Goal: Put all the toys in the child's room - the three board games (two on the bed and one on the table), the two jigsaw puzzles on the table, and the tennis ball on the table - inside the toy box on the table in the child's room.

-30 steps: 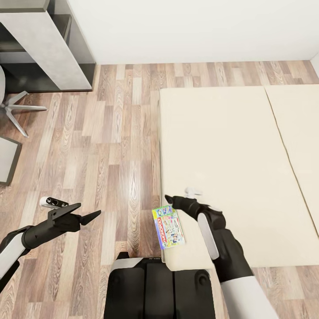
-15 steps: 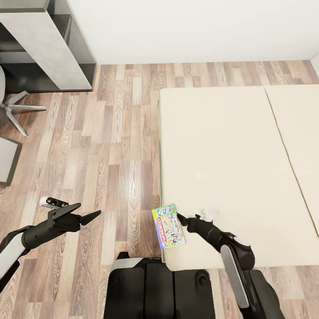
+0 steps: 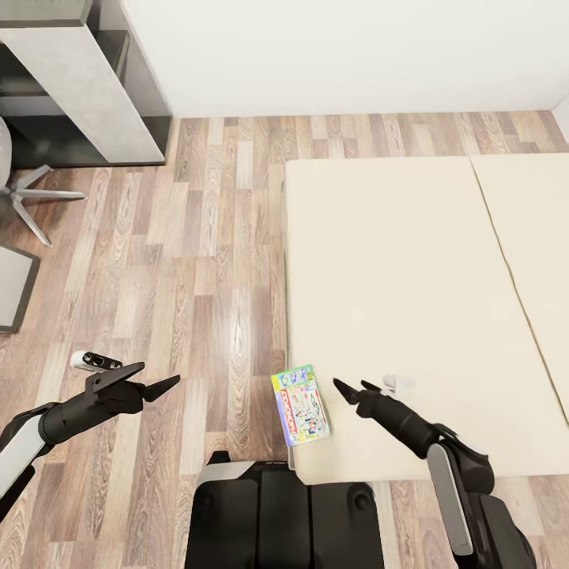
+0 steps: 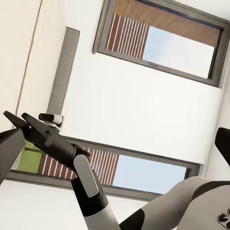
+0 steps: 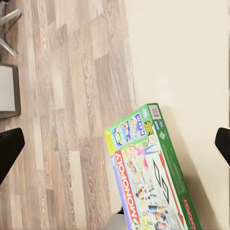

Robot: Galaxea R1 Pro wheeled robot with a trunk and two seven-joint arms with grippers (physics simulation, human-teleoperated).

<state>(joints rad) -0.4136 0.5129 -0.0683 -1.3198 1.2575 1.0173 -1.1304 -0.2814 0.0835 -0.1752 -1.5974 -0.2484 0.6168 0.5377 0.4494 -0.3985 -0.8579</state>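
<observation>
a flat green monopoly board game box (image 3: 300, 405) with a colourful printed lid lies at the near left corner of the wide cream mattress bed (image 3: 411, 269), partly overhanging its edge above the wood-plank floor (image 3: 190, 261). the black right gripper (image 3: 348, 390) hovers just beside the box, fingers spread and empty (the left gripper (image 3: 154, 385) hangs open over the floor). a sideways nudge during the approach could tip the overhanging box off the mattress.
</observation>
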